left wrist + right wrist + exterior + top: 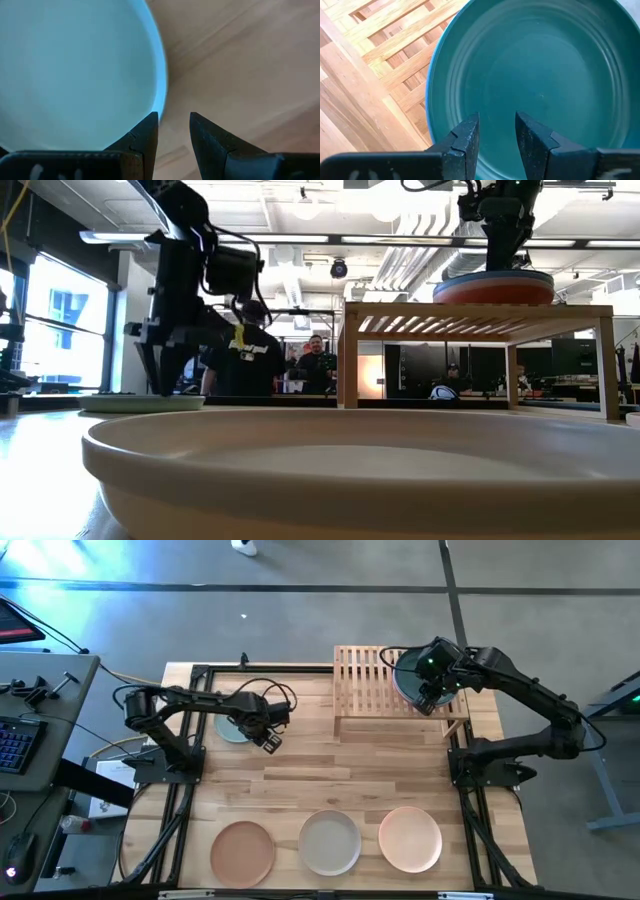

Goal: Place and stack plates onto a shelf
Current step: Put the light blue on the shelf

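A mint green plate (230, 728) lies flat on the table at the far left. My left gripper (173, 122) points down at its right rim (161, 95) and is open, with one finger over the rim and the other over bare wood. On the right half of the bamboo shelf (360, 690) rests a stack of plates (492, 285) with a dark teal plate (535, 65) on top. A blue rim (427, 90) shows under the teal plate, and a red-orange plate lies lower in the stack. My right gripper (496, 125) stands open over the teal plate. My left gripper comes from above, pointing down, with its open fingers (147, 130) on either side of the mint plate's right rim. Its fingertips (162, 388) reach down to about the plate's level. I cannot tell whether they touch it. The plate lies flat on the table.
Three more plates lie in a row along the near edge: terracotta (242, 852), grey-white (330, 842) and peach (410, 838). The shelf's left half (355, 675) is bare slats. Open tabletop lies between the shelf and the near row. People stand in the room beyond the table.
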